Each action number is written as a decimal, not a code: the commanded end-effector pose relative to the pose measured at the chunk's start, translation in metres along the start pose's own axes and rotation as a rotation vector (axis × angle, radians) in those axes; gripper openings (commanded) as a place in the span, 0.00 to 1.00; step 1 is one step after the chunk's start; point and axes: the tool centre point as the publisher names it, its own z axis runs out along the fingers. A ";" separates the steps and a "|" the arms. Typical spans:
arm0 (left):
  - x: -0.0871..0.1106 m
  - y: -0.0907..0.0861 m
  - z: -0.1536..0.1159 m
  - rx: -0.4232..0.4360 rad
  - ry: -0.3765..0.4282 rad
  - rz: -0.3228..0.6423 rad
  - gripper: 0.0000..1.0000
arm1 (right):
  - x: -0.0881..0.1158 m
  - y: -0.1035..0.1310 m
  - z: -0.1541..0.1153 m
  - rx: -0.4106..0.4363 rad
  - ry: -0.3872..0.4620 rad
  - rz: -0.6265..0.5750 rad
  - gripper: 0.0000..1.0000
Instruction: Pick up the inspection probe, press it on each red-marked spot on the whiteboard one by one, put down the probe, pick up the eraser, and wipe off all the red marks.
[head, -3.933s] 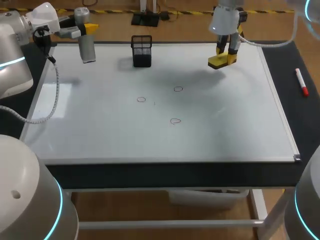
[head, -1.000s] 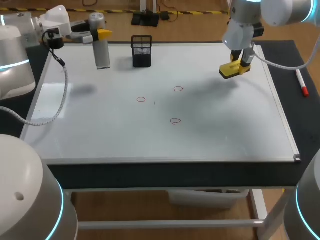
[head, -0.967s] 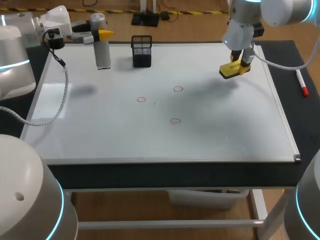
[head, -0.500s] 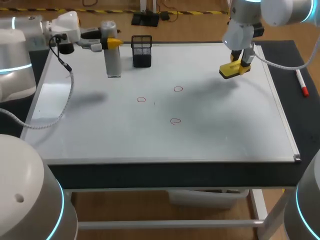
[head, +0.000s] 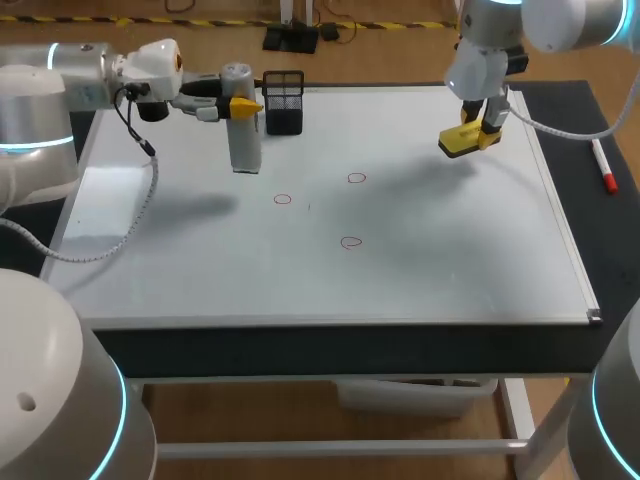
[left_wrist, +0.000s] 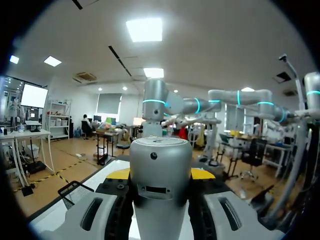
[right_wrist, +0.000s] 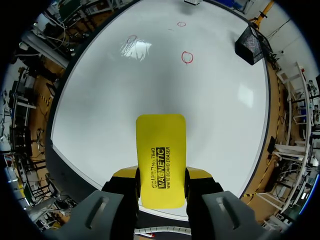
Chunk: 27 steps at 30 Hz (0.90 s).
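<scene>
My left tool (head: 243, 103) is clamped on the inspection probe (head: 243, 140), one yellow-tipped finger on each side near its top. The probe is a smooth, matte grey cylinder and stands upright. In the left wrist view the probe (left_wrist: 160, 180) fills the gap between the fingers, showing a flat rounded cap, a small round hole and a narrow rectangular slot below it. It hangs over the far left part of the whiteboard (head: 450, 260), just beside a black wire-mesh basket (head: 284, 102) that stands on the board's far edge.

My right tool (head: 478, 118) grips the eraser (head: 462, 142) across its width. The eraser is a bright yellow block with rounded corners and a darker layer underneath, held over the far right part of the board, tilted slightly. In the right wrist view the eraser (right_wrist: 161, 160) sticks out ahead of the fingers, black print on its glossy top.

The whiteboard is glossy white with a thin pale frame. Three small red rings are drawn near its middle: one to the left (head: 283, 199), one farther back (head: 357, 178), one nearer the front (head: 350, 242). Neither the probe nor the eraser touches them. The board lies on a dark matte surface (head: 600, 240), where a red-and-white marker (head: 604, 165) rests beside the board's right edge.
</scene>
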 end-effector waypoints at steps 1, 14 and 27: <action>-0.005 0.007 0.006 0.010 0.076 -0.003 0.00 | -0.001 -0.001 -0.001 0.003 0.006 -0.001 0.00; 0.004 0.026 0.030 0.009 0.205 -0.013 0.00 | -0.001 -0.001 -0.001 0.003 0.006 -0.001 0.00; 0.009 0.043 0.043 0.007 0.297 -0.028 0.00 | -0.001 -0.001 -0.001 0.003 0.006 -0.001 0.00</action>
